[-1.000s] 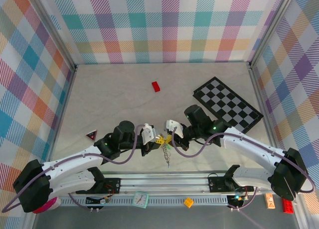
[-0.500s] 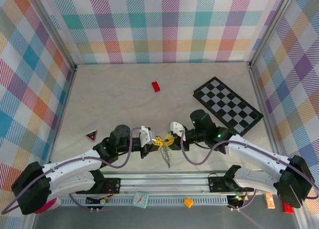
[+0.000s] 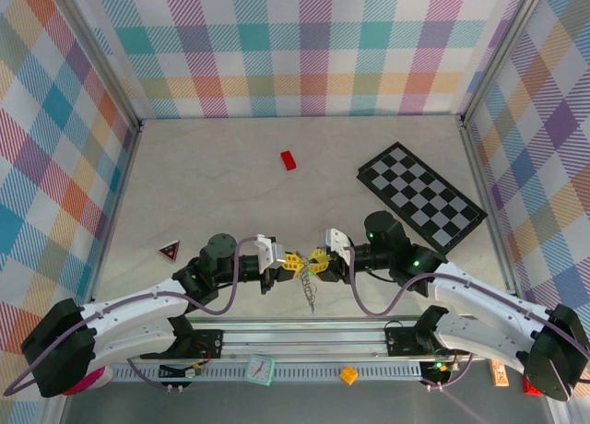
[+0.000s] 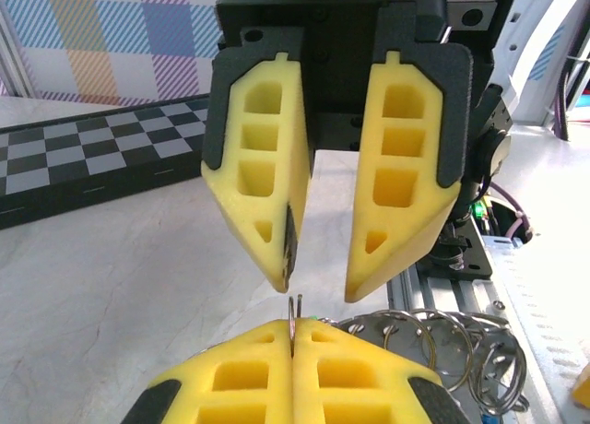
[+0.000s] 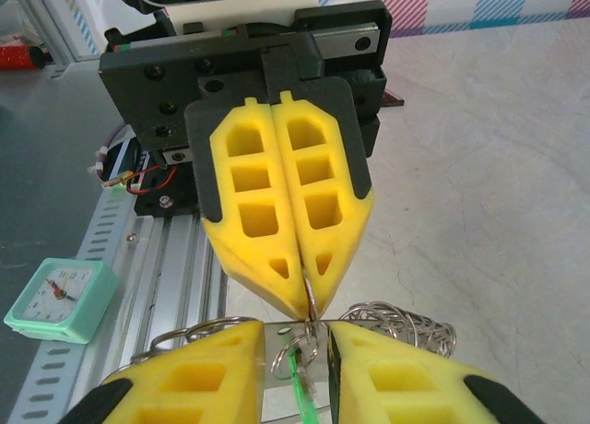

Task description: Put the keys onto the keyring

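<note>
- A mint alarm clock (image 3: 261, 369) is sitting on the near rail, at 7 o'clock from the grippers.
- Linked silver rings (image 3: 310, 293) are trailing toward 6 o'clock from where the fingertips are meeting.
- The left gripper (image 3: 291, 261) is clenching its yellow fingers on the keyring (image 4: 292, 313), which is standing edge-on between the pads.
- The right gripper (image 3: 319, 262) is facing it tip to tip from 3 o'clock, its fingers spread apart and gripping nothing, their tips just beside the loop.
- A thin green strip (image 5: 297, 380) is showing in that gap; whether it is a key cannot be told.
- A red triangle (image 3: 169, 251) is lying at 9 o'clock.
- The chequered board (image 3: 421, 195) is lying at 2 o'clock.
- The red brick (image 3: 289, 159) is lying at 12 o'clock, farthest back.
</note>
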Robot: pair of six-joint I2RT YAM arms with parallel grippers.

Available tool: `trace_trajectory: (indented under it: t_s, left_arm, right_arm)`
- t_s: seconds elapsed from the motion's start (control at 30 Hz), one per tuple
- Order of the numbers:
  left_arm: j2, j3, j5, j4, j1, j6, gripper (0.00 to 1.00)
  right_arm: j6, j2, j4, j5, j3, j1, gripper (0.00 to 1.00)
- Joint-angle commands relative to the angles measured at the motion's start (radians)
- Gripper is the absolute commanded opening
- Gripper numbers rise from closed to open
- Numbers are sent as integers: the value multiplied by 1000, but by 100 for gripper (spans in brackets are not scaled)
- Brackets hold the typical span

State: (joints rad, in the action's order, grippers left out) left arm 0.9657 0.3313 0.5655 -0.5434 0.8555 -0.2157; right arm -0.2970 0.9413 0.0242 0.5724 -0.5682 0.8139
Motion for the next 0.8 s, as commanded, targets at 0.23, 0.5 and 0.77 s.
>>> trace_trajectory:
  t_s: [0.23,0.5,0.77]
  left_arm:
    - [7,-11,51,-111,4,14,0]
    - [13,-11,66,-123,4,14,0]
    - [18,-14,65,-153,5,35,0]
  right_arm:
    - [25,50,-50,38,-16,-6,21]
    - [29,28,-59,55,-5,-7,16]
    - [43,75,-94,95,-28,-7,1]
